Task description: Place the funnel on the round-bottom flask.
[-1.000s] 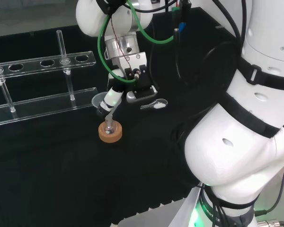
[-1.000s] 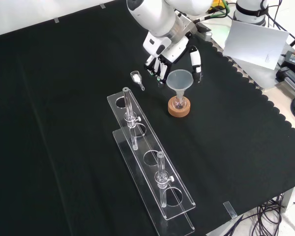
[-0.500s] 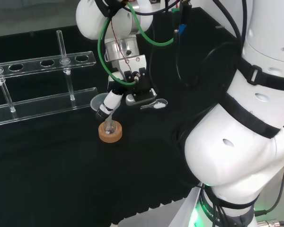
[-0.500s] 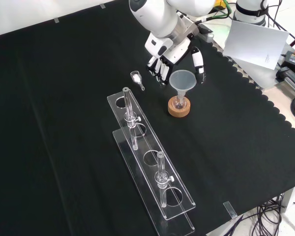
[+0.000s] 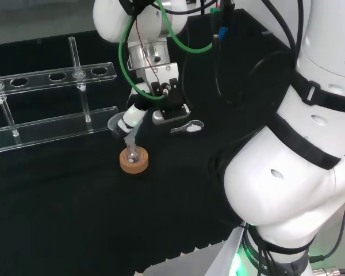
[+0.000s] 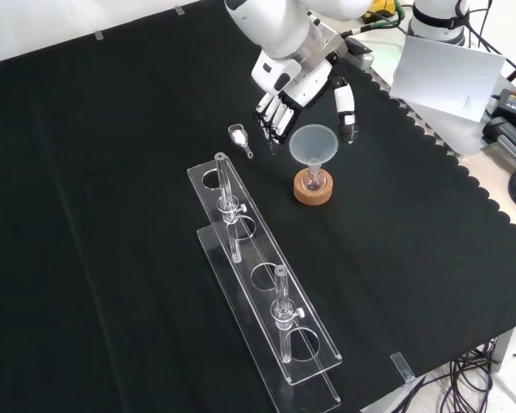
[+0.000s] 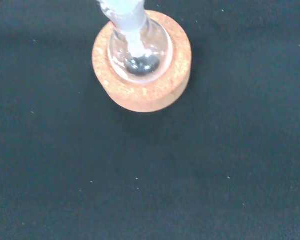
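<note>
Nearest the front camera is a clear rack (image 6: 267,301) with two glass tubes (image 6: 281,314) standing in it. Past that is one cork ring (image 6: 314,189), and one round-bottom flask (image 6: 313,180) sits on it. The wrist view looks down at a slant on that flask (image 7: 139,52), with the ring (image 7: 142,90) all round it and something dark at the bottom of the bulb. There's one funnel (image 6: 314,144) — its stem points down into the flask's neck, its long axis near upright with a slight lean, and its wide mouth faces up. The hand (image 6: 285,96) is just behind it from the front, fingers (image 6: 272,116) on one side and the thumb (image 6: 346,107) on the other, fairly straight and spread either side of the rim. I can't tell if they touch it. In the head view the hand (image 5: 161,98) is up and to the right of the funnel (image 5: 119,123). So I'd say the funnel is basically seated, and backing away cleanly depends on that gap. One small scoop (image 6: 239,138) lies near the fingers.
</note>
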`<action>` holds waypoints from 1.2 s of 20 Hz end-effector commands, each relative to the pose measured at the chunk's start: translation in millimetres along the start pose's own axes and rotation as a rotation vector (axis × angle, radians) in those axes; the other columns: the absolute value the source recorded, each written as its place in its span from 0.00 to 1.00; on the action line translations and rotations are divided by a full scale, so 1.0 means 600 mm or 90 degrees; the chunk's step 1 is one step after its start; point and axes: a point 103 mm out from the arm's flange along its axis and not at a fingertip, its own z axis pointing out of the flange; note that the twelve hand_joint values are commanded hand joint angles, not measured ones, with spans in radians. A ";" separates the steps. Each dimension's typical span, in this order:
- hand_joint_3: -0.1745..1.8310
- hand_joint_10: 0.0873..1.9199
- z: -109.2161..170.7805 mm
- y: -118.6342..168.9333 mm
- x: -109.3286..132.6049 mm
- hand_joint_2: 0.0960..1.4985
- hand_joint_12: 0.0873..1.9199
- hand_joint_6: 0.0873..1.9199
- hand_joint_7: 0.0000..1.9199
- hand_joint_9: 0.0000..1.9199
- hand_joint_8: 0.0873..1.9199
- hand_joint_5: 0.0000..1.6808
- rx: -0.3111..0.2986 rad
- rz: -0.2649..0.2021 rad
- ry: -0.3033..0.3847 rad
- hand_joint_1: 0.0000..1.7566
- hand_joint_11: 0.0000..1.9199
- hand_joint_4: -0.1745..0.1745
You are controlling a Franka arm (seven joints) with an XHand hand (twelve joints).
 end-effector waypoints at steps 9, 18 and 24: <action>0.09 0.10 -0.024 -0.017 -0.024 0.39 0.19 0.00 0.00 0.00 0.05 0.00 -0.002 -0.003 0.000 0.22 0.00 0.49; 0.09 0.00 -0.082 -0.052 -0.040 0.39 0.00 0.00 0.00 0.00 0.00 0.00 -0.050 0.007 -0.004 0.21 0.00 0.50; 0.09 0.00 -0.109 -0.073 -0.051 0.40 0.00 0.00 0.00 0.00 0.00 0.00 -0.075 0.010 -0.006 0.22 0.00 0.50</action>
